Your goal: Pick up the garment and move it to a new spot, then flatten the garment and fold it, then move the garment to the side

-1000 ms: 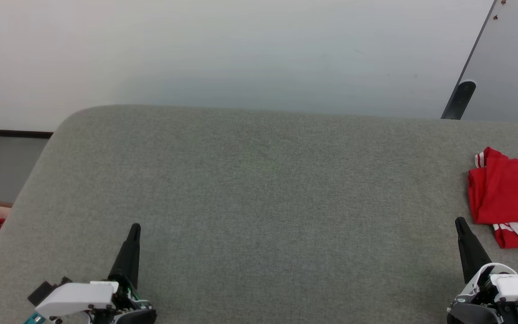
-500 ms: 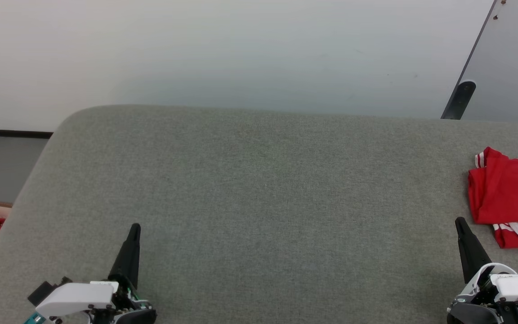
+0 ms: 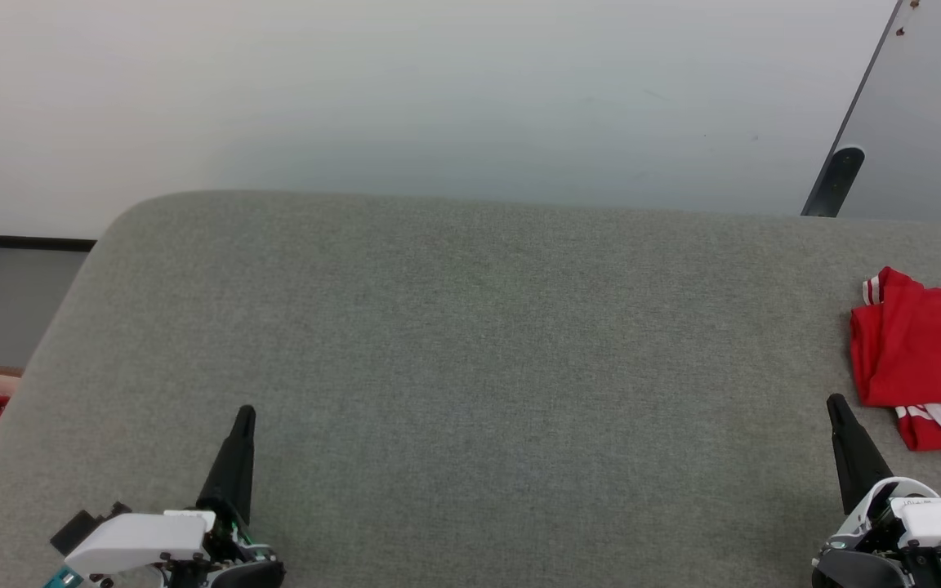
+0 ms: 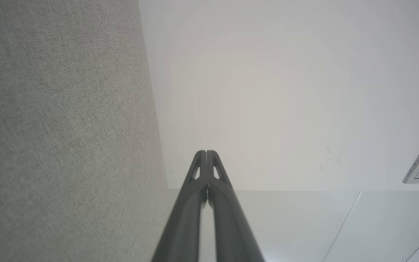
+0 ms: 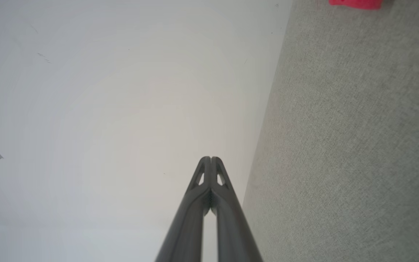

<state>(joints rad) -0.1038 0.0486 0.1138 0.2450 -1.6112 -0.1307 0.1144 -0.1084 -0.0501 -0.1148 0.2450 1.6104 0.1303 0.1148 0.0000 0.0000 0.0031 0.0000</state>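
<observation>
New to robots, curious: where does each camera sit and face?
Head: on the head, facing forward and down at the grey fabric surface; left jaws and right jaws, shut, at bottom.
Left wrist: on that wrist, along the left jaws, past the surface's edge.
Right wrist: mirrored, along the right jaws.
Shared: head and right wrist catch the red jersey garment.

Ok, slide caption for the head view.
Red garment folded at right edge of grey surface; left claw and right claw shut, empty.
</observation>
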